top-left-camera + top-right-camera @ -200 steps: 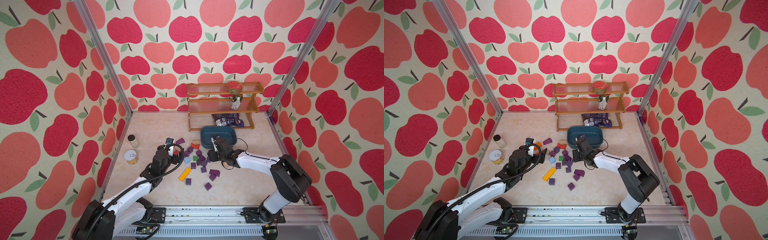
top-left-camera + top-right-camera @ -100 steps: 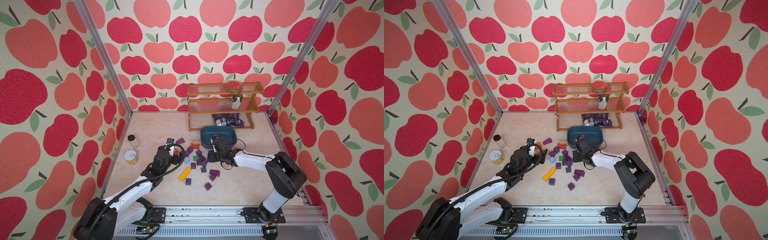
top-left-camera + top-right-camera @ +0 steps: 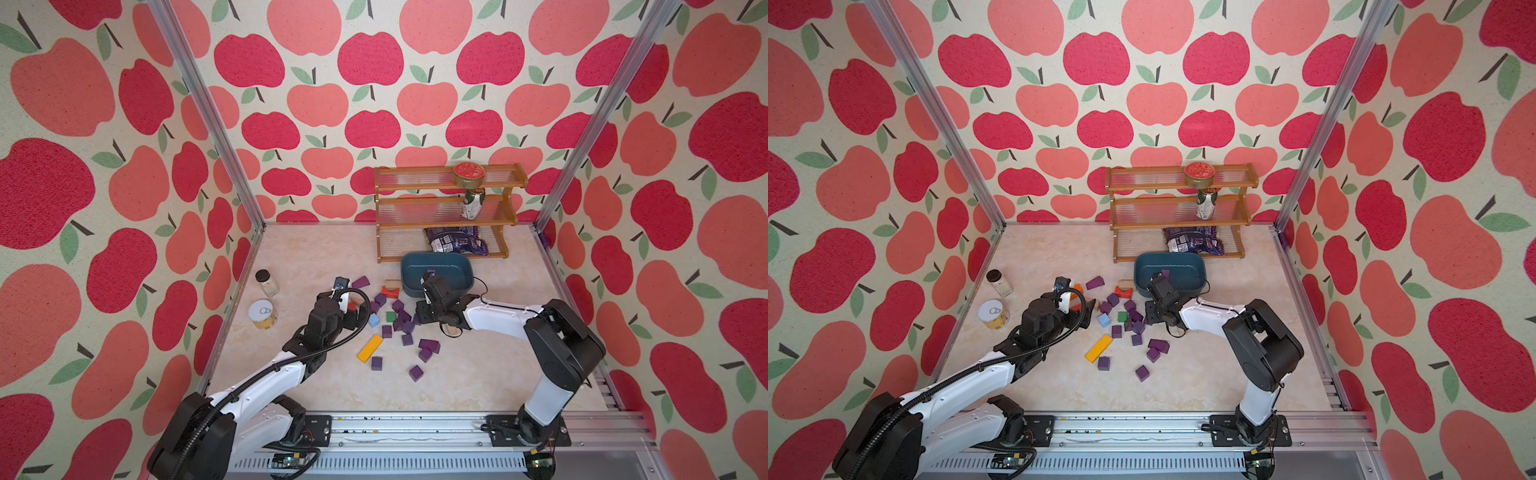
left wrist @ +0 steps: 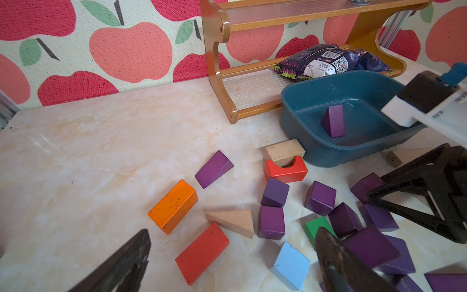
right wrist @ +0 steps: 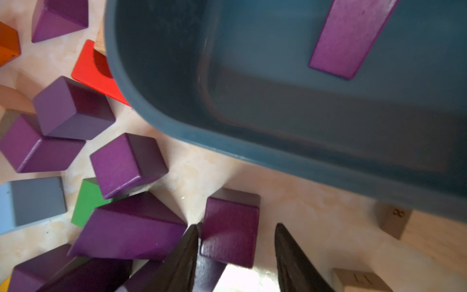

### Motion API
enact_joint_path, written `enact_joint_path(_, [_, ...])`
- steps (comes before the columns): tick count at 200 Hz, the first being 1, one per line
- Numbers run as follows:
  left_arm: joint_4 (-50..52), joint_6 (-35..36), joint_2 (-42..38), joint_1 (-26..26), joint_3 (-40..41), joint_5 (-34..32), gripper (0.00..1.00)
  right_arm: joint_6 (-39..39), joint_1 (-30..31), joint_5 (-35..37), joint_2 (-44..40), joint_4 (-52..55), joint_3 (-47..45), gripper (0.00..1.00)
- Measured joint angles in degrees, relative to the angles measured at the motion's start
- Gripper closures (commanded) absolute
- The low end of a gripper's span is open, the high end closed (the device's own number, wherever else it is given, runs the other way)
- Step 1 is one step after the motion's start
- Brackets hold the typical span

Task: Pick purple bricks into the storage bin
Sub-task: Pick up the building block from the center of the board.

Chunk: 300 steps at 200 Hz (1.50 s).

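While the left claw (image 4: pixel 232 230) is hanging wide open over the blocks with nothing in it, the right claw (image 5: pixel 236 224) is straddling one purple cube (image 5: pixel 231 212) on the worktop (image 3: pixel 316 257), just beside the storage bin (image 3: pixel 415 264). One finger (image 5: pixel 187 250) is touching the cube's side and the other is standing slightly off it, so that claw is partly open and not gripping yet.

The bin is sitting in front of the wooden rack (image 3: pixel 386 216), and exactly one purple wedge (image 4: pixel 333 121) is lying inside it. The other purple bricks (image 3: pixel 407 340) are lying out on the worktop. Six are sitting loose on the robot's side of the pile, and a lone purple wedge (image 3: pixel 360 282) is sitting off by itself. The clump beside the right claw is too jumbled for me to count.

Mixed in, I'm counting:
- two red blocks (image 4: pixel 202 252)
- one orange block (image 4: pixel 173 206)
- one yellow block (image 3: pixel 370 348)
- one green block (image 3: pixel 390 317)
- one light-blue block (image 3: pixel 374 320)

The rack is holding one round tin (image 3: pixel 468 174) up top, one can (image 3: pixel 473 203) in the middle and one snack bag (image 3: pixel 455 241) at the bottom. One glass jar (image 3: pixel 266 282) and one tin can (image 3: pixel 262 313) are standing near the left wall.
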<state>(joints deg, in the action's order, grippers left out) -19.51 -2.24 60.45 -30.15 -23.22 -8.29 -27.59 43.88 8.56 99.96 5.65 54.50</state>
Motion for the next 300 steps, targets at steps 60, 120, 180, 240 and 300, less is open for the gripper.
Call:
enact_joint_path(60, [0.0,-0.02,0.0,0.0,0.0,0.07,0.01,-0.02,0.0,0.5,1.44,0.72,1.44,0.54])
enact_joint_path(120, [0.0,0.0,0.0,0.0,0.0,0.22,0.01,-0.2,0.0,0.61,2.32,1.51,2.29,0.62])
enact_joint_path(180, [0.0,-0.02,0.0,0.0,0.0,0.22,0.01,-0.2,0.0,1.01,2.49,1.46,2.51,0.67])
enact_joint_path(240, [0.0,0.0,0.0,0.0,0.0,0.22,0.01,-0.2,0.0,1.07,2.49,1.46,2.54,0.72])
enact_joint_path(300, [0.02,0.0,0.0,0.0,0.0,0.22,0.01,-0.42,0.42,1.95,-0.26,1.53,1.16,0.72])
